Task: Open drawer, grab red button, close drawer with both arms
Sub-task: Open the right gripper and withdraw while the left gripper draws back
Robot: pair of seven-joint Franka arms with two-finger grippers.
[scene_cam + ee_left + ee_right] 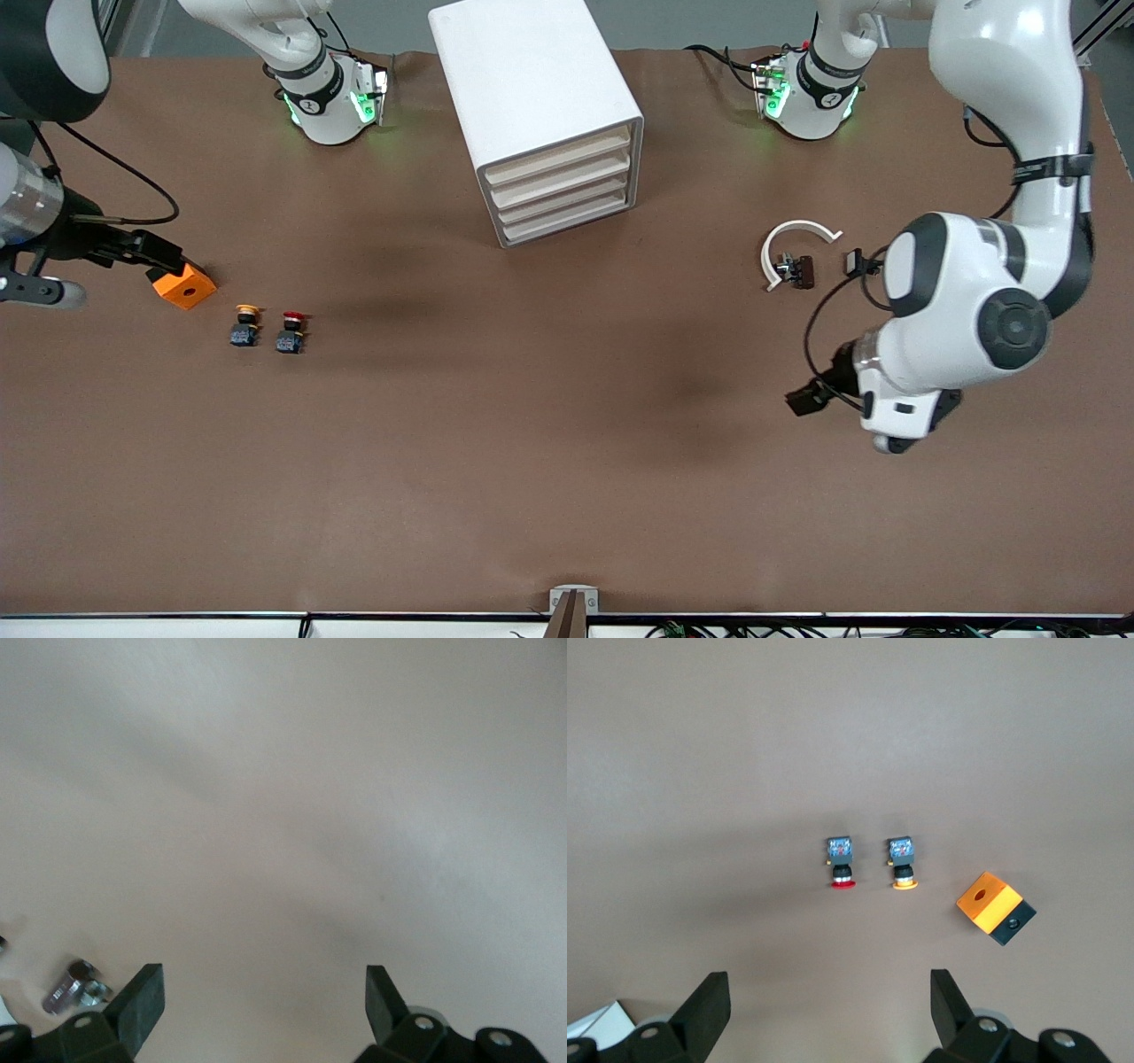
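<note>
The white cabinet (532, 80) stands at the table's middle, between the two arm bases. Its stacked cream-fronted drawers (567, 182) are all shut, so I cannot tell which is the task's drawer. The red-capped button (291, 332) (842, 866) lies on the table toward the right arm's end. My right gripper (830, 983) hangs open and empty over the table near the orange cube, apart from the button. My left gripper (266, 979) is open and empty over bare table at the left arm's end.
A yellow-capped button (245, 325) (902, 864) lies beside the red one, and an orange cube (183, 285) (992, 906) with a hole beside that. A white ring piece (793, 244) with a small dark part lies near the left arm (966, 301). A small metal part (73, 986) lies by the left gripper.
</note>
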